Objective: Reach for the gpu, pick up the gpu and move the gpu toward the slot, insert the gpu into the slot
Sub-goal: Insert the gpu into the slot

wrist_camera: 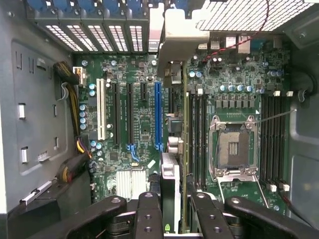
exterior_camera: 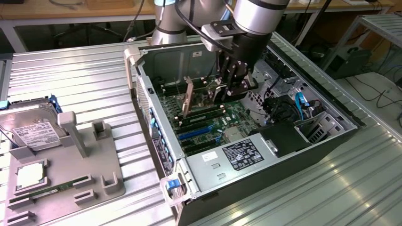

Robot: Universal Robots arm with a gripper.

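Gripper (wrist_camera: 171, 209) pinches gpu (wrist_camera: 170, 174) edge-on between black fingers (wrist_camera: 148, 211), card upright inside the open case (exterior_camera: 326, 101). Pick-up done; card hangs above the green motherboard (wrist_camera: 142, 89), just beside the long blue slot (wrist_camera: 158, 114), not yet seated, so insertion is left. Card is thin and dark, with a silver bracket (wrist_camera: 175, 30) at its far end. Slot is narrow blue plastic. Beyond it, square silver socket (wrist_camera: 234, 147). At exterior view's left, grey tray (exterior_camera: 82, 160) holds a boxy hard drive (exterior_camera: 35, 132).
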